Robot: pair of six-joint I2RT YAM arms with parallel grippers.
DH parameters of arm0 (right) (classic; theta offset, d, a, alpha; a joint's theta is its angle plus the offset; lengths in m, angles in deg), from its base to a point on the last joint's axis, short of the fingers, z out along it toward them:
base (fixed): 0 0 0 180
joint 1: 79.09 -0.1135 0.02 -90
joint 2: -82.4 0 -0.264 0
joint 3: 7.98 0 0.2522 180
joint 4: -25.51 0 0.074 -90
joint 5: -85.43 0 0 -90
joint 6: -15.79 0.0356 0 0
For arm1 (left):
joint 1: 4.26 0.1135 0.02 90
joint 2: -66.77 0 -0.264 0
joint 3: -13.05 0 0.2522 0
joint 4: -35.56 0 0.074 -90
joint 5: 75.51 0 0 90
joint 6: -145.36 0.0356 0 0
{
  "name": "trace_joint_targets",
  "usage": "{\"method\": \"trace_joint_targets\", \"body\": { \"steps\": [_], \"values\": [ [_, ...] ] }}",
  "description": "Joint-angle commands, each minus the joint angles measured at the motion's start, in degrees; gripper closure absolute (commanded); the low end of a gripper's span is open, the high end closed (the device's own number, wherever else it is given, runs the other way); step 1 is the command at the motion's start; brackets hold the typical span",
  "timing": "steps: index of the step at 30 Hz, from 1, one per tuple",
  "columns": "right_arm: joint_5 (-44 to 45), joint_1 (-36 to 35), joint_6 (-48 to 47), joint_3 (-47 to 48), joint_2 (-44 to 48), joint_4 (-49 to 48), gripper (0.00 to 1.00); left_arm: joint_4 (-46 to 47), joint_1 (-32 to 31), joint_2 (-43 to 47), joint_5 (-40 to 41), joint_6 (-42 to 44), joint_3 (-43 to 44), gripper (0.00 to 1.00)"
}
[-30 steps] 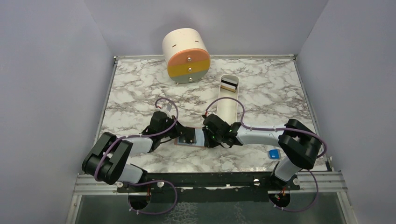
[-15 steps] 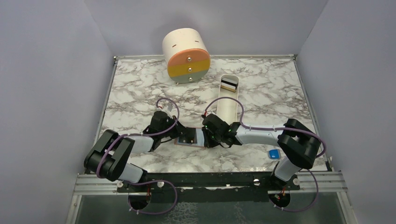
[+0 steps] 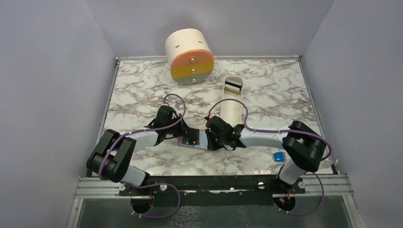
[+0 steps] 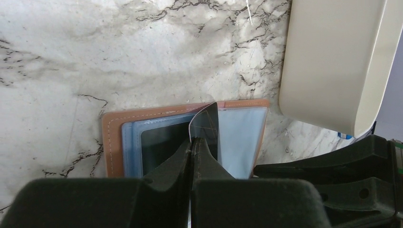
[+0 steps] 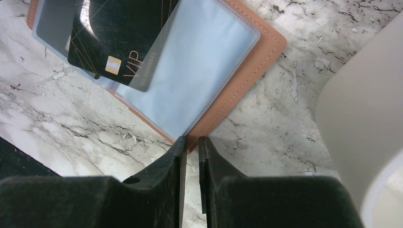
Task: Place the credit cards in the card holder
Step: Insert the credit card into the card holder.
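Observation:
The card holder (image 3: 202, 141) lies open on the marble between both arms, tan leather with light-blue sleeves (image 4: 240, 137). My left gripper (image 4: 194, 140) is shut on the edge of a black credit card (image 4: 207, 121), which stands bent over the holder's middle fold. Another dark card (image 4: 161, 145) sits in the left sleeve. In the right wrist view the black VIP card (image 5: 119, 38) lies slanted, its right edge under a clear sleeve. My right gripper (image 5: 190, 140) has a narrow gap between its jaws, tips at the holder's (image 5: 247, 61) near corner, gripping nothing I can see.
A long white tray (image 3: 231, 107) stands just behind the holder, with more cards (image 3: 233, 86) at its far end. A round cream drawer drum (image 3: 190, 57) is at the back. A small blue block (image 3: 278, 156) lies by the right arm's base.
The left arm's wrist and cable have swung a little farther from the base, while its gripper stays at the holder. The right arm has not moved.

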Motion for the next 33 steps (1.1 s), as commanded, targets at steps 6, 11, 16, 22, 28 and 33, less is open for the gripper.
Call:
{"method": "trace_joint_targets", "body": {
  "steps": [6, 11, 16, 22, 28, 33],
  "values": [
    [0.6, -0.5, -0.5, 0.4, -1.8, 1.0, 0.84, -5.6, 0.3, -4.1, -1.7, 3.3, -1.6, 1.00],
    [0.7, -0.5, -0.3, 0.4, -1.7, 1.0, 0.84, -7.5, 0.3, -5.1, -2.2, 3.5, -0.4, 1.00],
    [1.0, -0.5, -0.3, 0.2, -1.3, 1.2, 0.84, -15.4, 0.3, -4.5, 0.6, 5.7, 2.9, 1.00],
    [1.0, -0.5, -0.5, 0.4, -1.3, 1.4, 0.84, -17.8, 0.3, -4.4, 1.0, 7.3, 3.8, 1.00],
    [1.3, -0.5, -0.7, 0.3, -0.9, 1.7, 0.84, -18.6, 0.3, -5.8, -0.4, 7.9, 4.8, 1.00],
    [1.3, -0.5, -0.7, 0.3, -1.1, 1.6, 0.84, -17.7, 0.1, -7.2, -2.3, 7.8, 5.6, 1.00]
  ]
}}
